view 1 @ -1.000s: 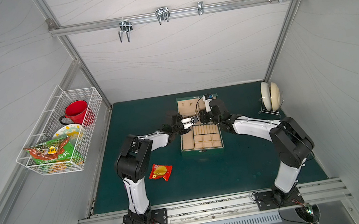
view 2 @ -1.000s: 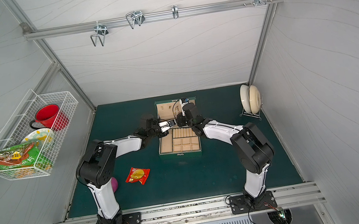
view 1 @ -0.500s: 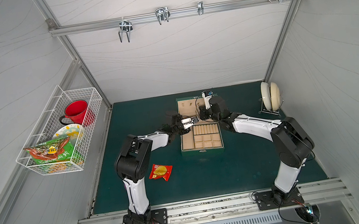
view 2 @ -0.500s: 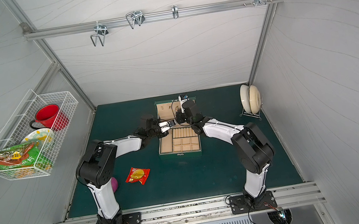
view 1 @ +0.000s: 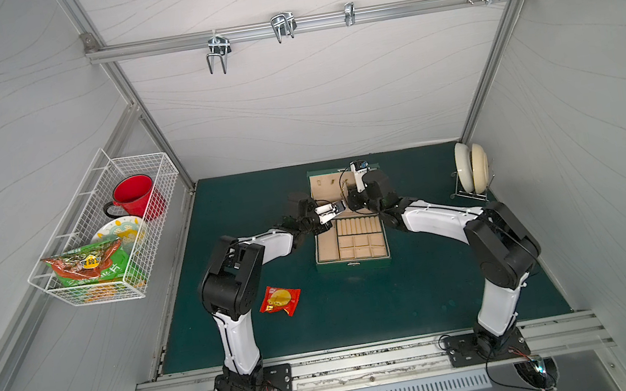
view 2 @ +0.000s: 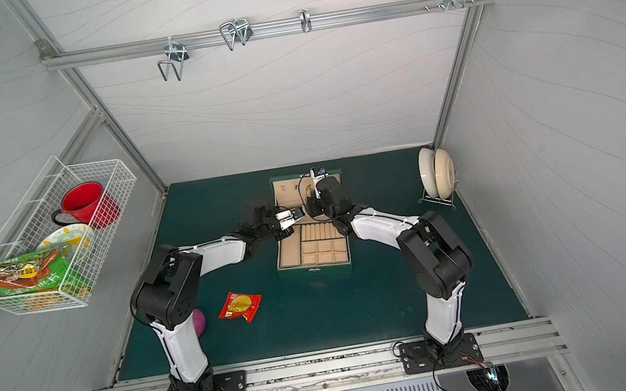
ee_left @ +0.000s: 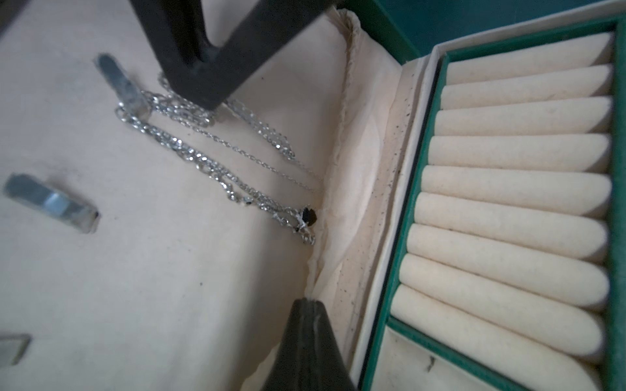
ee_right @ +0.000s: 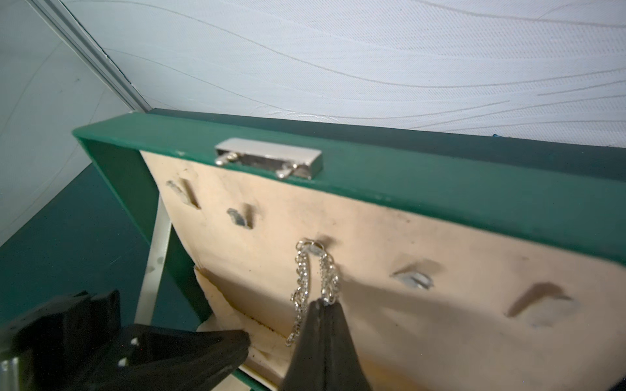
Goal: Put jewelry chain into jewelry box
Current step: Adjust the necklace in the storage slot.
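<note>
White panelled walls [view 1: 289, 103] close round a dark green table [view 1: 402, 301], with the jewelry box [view 1: 353, 263] open at its middle. Only the wrist views show the jewelry chain [ee_right: 299, 281], looped over a hook [ee_right: 313, 250] inside the lid [ee_right: 406, 189], its dark pendant [ee_left: 309, 215] beside the fabric pocket [ee_left: 359, 169]. The right hand [ee_right: 321, 304] is closed on one strand. The left hand [ee_left: 309, 303] is closed at the pocket's edge; whether it pinches fabric I cannot tell. A purple object [view 2: 199, 322] by the left arm [view 2: 182, 342] shows in a top view.
</note>
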`<state>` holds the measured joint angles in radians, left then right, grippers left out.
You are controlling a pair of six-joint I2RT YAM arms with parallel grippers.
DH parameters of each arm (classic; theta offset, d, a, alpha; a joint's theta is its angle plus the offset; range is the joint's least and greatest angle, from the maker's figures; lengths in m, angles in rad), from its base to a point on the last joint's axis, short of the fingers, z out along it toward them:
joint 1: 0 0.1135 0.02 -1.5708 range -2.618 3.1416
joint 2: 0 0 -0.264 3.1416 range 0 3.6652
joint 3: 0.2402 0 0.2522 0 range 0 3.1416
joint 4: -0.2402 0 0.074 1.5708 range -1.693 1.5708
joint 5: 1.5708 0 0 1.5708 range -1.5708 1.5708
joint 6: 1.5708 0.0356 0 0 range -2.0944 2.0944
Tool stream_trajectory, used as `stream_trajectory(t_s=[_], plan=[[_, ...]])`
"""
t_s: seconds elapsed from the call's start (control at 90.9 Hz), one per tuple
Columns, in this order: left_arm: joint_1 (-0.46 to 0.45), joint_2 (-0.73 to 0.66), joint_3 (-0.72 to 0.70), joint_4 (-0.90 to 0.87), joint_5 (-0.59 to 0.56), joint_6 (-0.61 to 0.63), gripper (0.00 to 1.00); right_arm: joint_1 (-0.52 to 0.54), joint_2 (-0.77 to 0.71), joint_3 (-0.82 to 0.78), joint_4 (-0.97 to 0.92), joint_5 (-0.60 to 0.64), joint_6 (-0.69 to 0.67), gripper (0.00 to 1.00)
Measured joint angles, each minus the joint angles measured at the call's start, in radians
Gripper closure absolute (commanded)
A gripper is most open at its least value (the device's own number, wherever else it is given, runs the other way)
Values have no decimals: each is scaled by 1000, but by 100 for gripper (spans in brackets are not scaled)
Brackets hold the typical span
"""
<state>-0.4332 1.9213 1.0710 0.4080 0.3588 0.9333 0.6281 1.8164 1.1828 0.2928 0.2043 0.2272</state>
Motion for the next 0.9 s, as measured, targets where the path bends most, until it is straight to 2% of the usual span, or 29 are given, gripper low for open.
stream_trajectory(t_s=[0.903], plan=[[1,0,0,0,3,-49,100,0,50,-52,29,5,10,97]])
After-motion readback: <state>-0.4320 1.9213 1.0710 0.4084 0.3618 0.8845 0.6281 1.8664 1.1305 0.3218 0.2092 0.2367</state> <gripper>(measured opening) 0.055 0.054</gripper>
